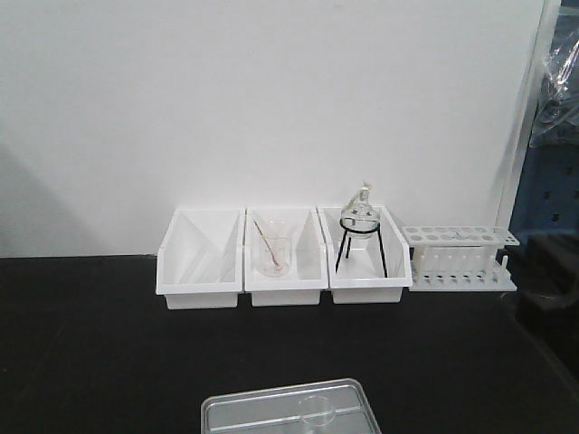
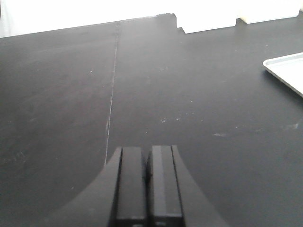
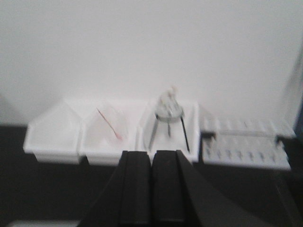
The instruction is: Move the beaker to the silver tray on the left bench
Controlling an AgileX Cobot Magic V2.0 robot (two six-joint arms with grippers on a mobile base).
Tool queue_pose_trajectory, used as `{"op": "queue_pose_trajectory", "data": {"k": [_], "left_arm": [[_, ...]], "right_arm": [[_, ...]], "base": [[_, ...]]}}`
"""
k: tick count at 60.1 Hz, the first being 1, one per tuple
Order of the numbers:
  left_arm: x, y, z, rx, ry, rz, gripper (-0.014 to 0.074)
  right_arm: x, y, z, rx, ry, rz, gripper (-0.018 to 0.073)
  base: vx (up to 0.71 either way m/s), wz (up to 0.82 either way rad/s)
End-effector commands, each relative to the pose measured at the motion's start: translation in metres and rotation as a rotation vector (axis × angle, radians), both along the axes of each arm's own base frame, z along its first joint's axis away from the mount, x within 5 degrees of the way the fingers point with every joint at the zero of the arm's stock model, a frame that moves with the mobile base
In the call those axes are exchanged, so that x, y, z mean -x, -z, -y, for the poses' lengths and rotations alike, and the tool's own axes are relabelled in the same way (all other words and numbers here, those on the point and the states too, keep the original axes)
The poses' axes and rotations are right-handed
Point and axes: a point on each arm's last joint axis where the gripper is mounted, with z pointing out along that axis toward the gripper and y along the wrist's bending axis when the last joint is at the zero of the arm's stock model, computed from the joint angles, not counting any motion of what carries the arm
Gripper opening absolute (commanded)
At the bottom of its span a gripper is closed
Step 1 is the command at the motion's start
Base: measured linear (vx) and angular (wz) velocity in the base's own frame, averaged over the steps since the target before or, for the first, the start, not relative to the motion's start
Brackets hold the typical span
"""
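Right end effector (image 3: 151, 187) facing white bins (image 3: 111, 132)

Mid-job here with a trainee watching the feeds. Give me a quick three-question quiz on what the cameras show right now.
1. True or false: the beaker stands inside the silver tray.
2. What sits in the middle white bin? A) a flask on a tripod B) a beaker with a rod C) a test tube rack
3. Are the left gripper and the right gripper open or shut?

Key
1. True: in the front view its round rim shows within the tray's raised edge.
2. B: the beaker with a rod. The flask on a tripod is in the right bin; the test tube rack stands beside it.
3. Shut, both empty.
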Motion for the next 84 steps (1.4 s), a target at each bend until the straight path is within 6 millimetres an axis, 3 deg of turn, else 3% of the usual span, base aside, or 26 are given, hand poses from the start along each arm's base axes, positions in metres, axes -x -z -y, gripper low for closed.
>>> {"op": "queue_pose_trajectory", "data": {"k": [1, 7, 13, 19, 24, 32, 38, 58, 84], "left_arm": [[-0.002, 0.000, 0.001, 0.005, 0.009, 0.062, 0.0001], [-0.002, 0.000, 0.001, 0.005, 0.009, 0.062, 0.0001], [-0.002, 0.000, 0.001, 0.005, 0.009, 0.062, 0.0001], [-0.002, 0.000, 0.001, 0.005, 0.009, 0.062, 0.0001], [-0.002, 0.000, 0.001, 0.005, 0.009, 0.062, 0.0001], [-0.002, 0.000, 0.001, 0.005, 0.009, 0.062, 0.0001], [-0.002, 0.000, 0.001, 0.005, 0.009, 0.062, 0.0001], [-0.002, 0.000, 0.001, 0.005, 0.010, 0.062, 0.0001], [-0.002, 0.000, 0.001, 0.005, 0.010, 0.062, 0.0001]], "right_arm": [[0.015, -0.006, -0.001, 0.144, -0.079, -0.040, -0.0014], [0.041, -0.002, 0.003, 0.208, -0.122, -0.066, -0.0014], [0.071, 0.015, 0.012, 0.213, -0.092, 0.005, -0.0012], [0.100, 0.047, 0.022, 0.145, -0.039, 0.100, -0.0010], [0.119, 0.085, 0.027, 0.068, -0.020, 0.166, -0.0011], [0.133, 0.143, 0.030, -0.028, -0.013, 0.145, -0.0011], [0.139, 0.166, 0.031, -0.054, -0.010, 0.155, -0.0011], [0.139, 0.166, 0.039, -0.060, 0.123, 0.168, -0.0011], [0.139, 0.166, 0.039, -0.060, 0.130, 0.169, -0.0011]], "base": [[0.00, 0.00], [0.00, 0.00], [0.00, 0.00], [0.00, 0.00], [0.00, 0.00], [0.00, 0.00], [0.00, 0.00], [0.00, 0.00], [0.00, 0.00]]}}
